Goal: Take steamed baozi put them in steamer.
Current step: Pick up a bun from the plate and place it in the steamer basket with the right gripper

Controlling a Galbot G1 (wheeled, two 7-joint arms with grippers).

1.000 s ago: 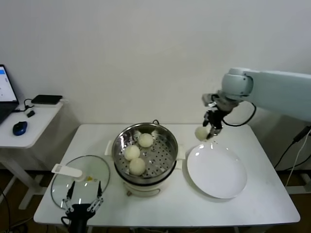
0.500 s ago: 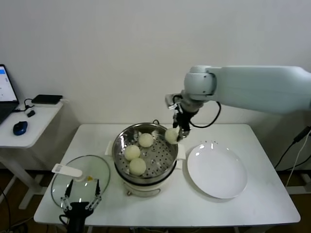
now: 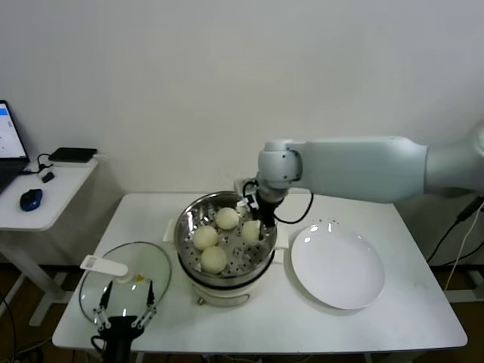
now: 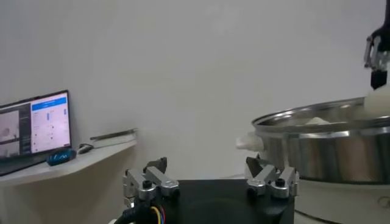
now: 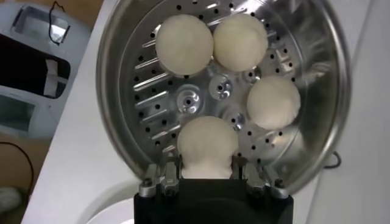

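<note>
Lowering the last baozi into the steamer, my right hand [image 3: 254,228] clamped on it.

I hold this baozi [image 5: 206,145] from above, fingers on either flank, so it settles onto the bare patch of perforated tray nearest the steamer's [image 3: 187,219] plate-side rim, clear of the three buns [image 5: 184,44] already lying inside. The white plate [image 3: 337,266] just beside the steamer is empty. My left hand [image 3: 124,311] waits fingers apart over the glass lid [image 3: 144,268] on the counter [image 3: 408,318], on the steamer's other side.
</note>
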